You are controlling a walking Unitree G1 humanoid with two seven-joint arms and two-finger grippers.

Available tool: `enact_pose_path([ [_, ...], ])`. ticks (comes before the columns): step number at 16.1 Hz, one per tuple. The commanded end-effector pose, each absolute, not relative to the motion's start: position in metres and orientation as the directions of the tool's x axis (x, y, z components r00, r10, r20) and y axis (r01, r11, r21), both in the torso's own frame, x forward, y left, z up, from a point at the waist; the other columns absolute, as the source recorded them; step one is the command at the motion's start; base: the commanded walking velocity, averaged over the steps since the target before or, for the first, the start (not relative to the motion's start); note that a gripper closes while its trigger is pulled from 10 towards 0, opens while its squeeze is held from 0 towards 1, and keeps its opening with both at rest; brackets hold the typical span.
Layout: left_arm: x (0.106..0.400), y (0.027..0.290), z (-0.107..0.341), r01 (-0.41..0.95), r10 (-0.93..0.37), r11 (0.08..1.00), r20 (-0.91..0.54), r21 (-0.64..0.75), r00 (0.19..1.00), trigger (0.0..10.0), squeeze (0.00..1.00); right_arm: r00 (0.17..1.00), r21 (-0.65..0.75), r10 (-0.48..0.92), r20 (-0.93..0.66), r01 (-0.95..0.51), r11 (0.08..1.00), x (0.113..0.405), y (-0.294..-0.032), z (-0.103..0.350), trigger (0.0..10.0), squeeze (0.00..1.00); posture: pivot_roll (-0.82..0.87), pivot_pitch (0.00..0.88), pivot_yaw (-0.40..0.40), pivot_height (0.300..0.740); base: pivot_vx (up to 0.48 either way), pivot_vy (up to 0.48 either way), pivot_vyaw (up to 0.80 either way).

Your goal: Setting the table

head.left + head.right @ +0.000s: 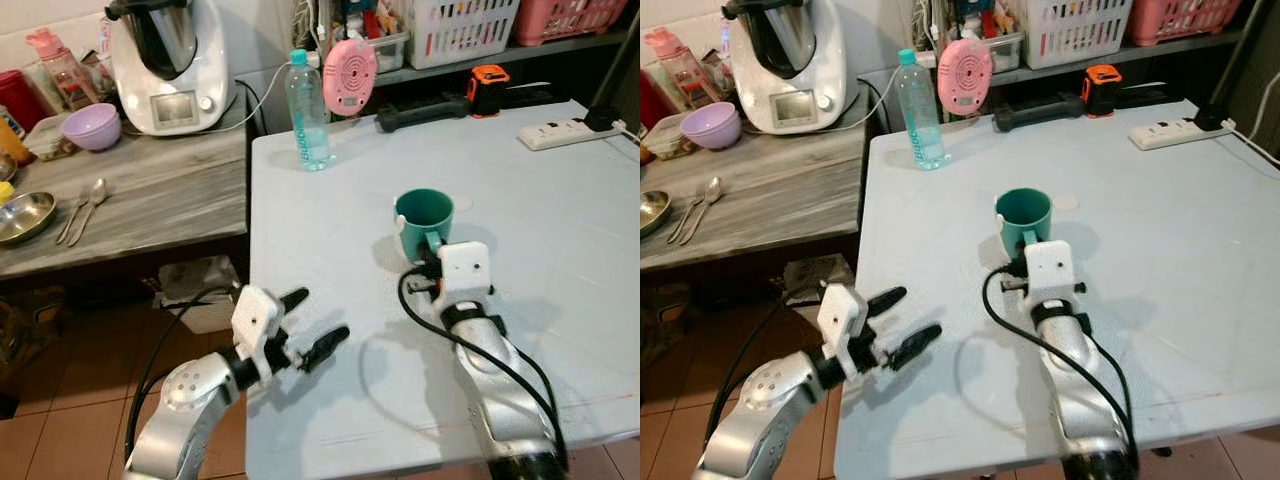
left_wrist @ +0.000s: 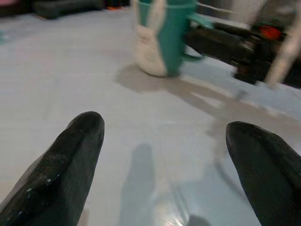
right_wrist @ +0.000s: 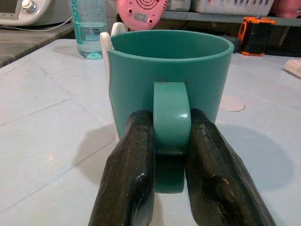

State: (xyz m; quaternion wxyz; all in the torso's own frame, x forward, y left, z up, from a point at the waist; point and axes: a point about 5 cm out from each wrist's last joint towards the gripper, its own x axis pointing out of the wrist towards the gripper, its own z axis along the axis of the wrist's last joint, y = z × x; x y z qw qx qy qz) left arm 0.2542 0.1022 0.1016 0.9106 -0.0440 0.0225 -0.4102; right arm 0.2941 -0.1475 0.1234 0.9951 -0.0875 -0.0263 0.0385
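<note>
My right fingers (image 3: 171, 155) are clamping the mug (image 1: 424, 215) handle on the surface (image 1: 560, 230), left fingers (image 1: 315, 325) hanging spread; I am keeping it level for lifting.

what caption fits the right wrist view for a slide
Right gripper clamps the handle of the teal mug on the light blue table.

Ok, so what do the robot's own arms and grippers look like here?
Both arms are silver metal with rounded, perforated joint shells. Each wrist carries a white plastic block, and black cables loop along both arms. The left gripper and right gripper each have two long, glossy black fingers with rounded tips.
</note>
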Motion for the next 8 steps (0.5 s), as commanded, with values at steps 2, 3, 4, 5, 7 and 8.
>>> enact_pose_path([
  [2, 0.261, 0.113, 0.103, 0.697, -0.702, 0.71, -0.013, -0.1, 0.712, 10.0, 0.0, 0.991, -0.182, 0.095, 0.09, -0.078, 0.98, 0.292, -0.144, 0.135, 10.0, 0.0, -0.17, 0.029, 0.128, 0.74, 0.0, 0.0, 0.0],
  [3, 0.266, 0.119, 0.103, 0.663, -0.666, 0.744, -0.019, -0.088, 0.745, 10.0, 0.0, 0.992, -0.179, 0.082, 0.101, -0.063, 0.982, 0.288, -0.148, 0.139, 10.0, 0.0, -0.17, 0.025, 0.126, 0.74, 0.0, 0.0, 0.0],
  [4, 0.271, 0.123, 0.103, 0.615, -0.619, 0.783, -0.017, -0.092, 0.785, 10.0, 0.0, 0.992, -0.182, 0.066, 0.111, -0.045, 0.982, 0.283, -0.153, 0.142, 10.0, 0.0, -0.17, 0.024, 0.127, 0.74, 0.0, 0.0, 0.0],
  [5, 0.274, 0.124, 0.102, 0.573, -0.577, 0.813, -0.019, -0.1, 0.816, 10.0, 0.0, 0.991, -0.178, 0.047, 0.122, -0.025, 0.984, 0.279, -0.158, 0.143, 10.0, 0.0, -0.18, 0.02, 0.124, 0.74, 0.0, 0.0, 0.0],
  [7, 0.28, 0.129, 0.096, 0.457, -0.462, 0.885, -0.041, -0.087, 0.886, 10.0, 0.0, 0.993, -0.187, 0.021, 0.115, 0.0, 0.982, 0.267, -0.167, 0.142, 10.0, 0.0, -0.18, 0.012, 0.124, 0.74, 0.0, 0.0, 0.0],
  [8, 0.281, 0.13, 0.094, 0.437, -0.443, 0.893, -0.047, -0.106, 0.895, 10.0, 0.0, 0.995, -0.201, 0.014, 0.1, 0.006, 0.98, 0.261, -0.172, 0.139, 10.0, 0.0, -0.18, 0.008, 0.126, 0.74, 0.0, 0.0, 0.0],
])
